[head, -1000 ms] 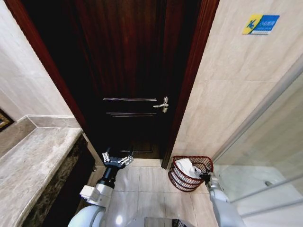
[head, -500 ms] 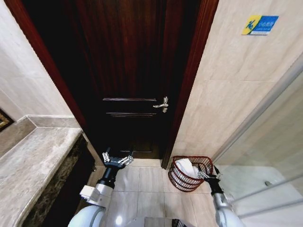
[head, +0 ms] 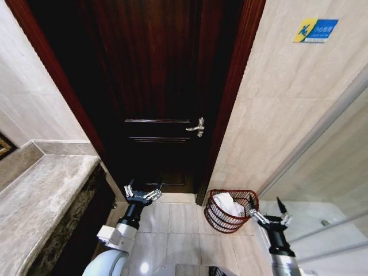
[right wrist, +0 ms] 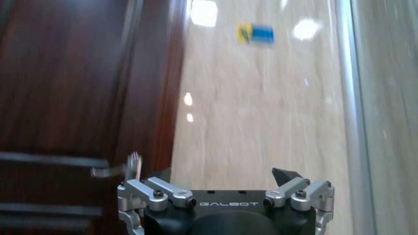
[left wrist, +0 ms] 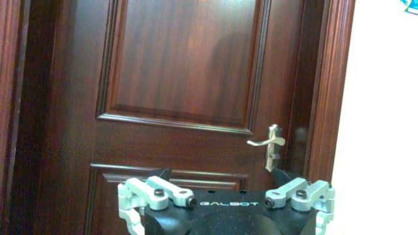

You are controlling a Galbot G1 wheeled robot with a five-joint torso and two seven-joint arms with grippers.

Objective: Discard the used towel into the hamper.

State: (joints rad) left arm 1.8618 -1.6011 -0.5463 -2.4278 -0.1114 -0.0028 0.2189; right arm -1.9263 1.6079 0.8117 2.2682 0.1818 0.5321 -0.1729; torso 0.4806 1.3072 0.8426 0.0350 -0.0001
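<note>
inspecting the floor from the head view, i find the hamper (head: pixel 232 210) standing on the tiles at the foot of the right-hand wall, just right of the dark wooden door (head: pixel 155 92). a white towel (head: pixel 225 203) lies bunched inside it, its top showing just above the rim. on that evidence i judge the discard itself to be done.

the right end effector (head: pixel 269 218) sits just right of the hamper, near its rim but apart from it, raised and pointing upward. its fingers are spread wide with nothing between them. the right wrist view agrees: both fingertips stand apart against the pale wall, empty.

the left end effector (head: pixel 142 193) is parked on the left, in front of the door and beside the stone worktop (head: pixel 40 201). its fingers are likewise spread and hold nothing. it is well apart from the hamper.

handling judgement: the towel looks soft and light. it would fold and drape rather than keep a shape, so any regrasp should pinch a raised fold near the top of the bundle. the hamper is thin wire rings, likely light and easy to tip or slide on glossy tile. i would take it by the top rim, if at all, and avoid knocking its side.
</note>
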